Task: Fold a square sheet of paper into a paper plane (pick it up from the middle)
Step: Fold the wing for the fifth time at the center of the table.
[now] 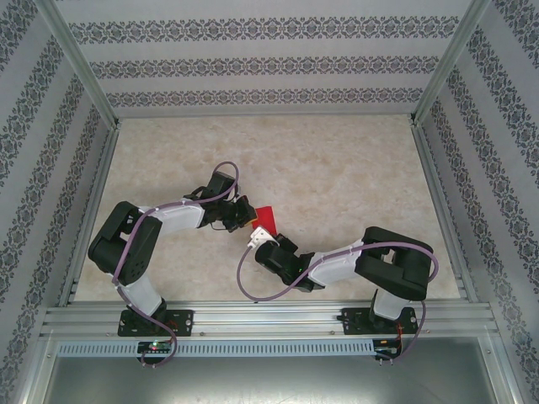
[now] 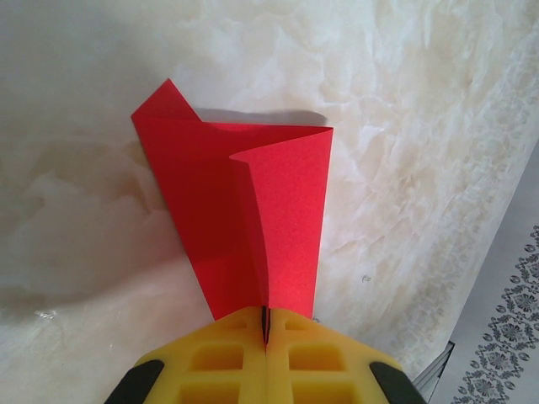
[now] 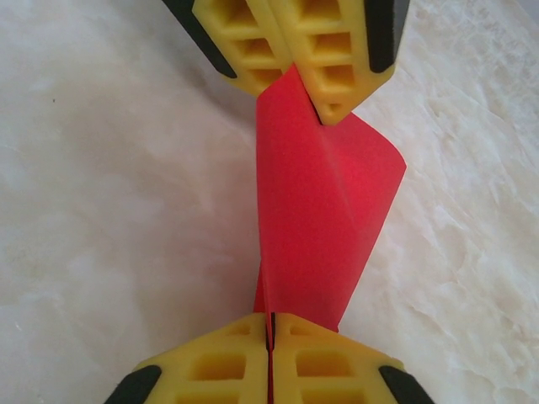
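The red sheet of paper [image 1: 267, 215] is folded and held off the table between both grippers. In the left wrist view the paper [image 2: 244, 210] fans out from a narrow end pinched in my left gripper [image 2: 266, 326]; one flap curls over a centre crease. My right gripper [image 3: 270, 326] is shut on the opposite narrow end of the paper [image 3: 324, 210]. The left gripper's yellow fingers [image 3: 337, 59] clamp the far end at the top of that view. From above, the left gripper [image 1: 248, 214] and right gripper [image 1: 267, 227] meet at the paper near the table's middle front.
A pale marbled tabletop [image 1: 337, 160] lies under the paper, with patterned walls [image 1: 269, 63] around it. A metal rail [image 1: 269, 316] runs along the near edge, where both arm bases stand. The left arm's cable [image 1: 223, 172] loops above its wrist.
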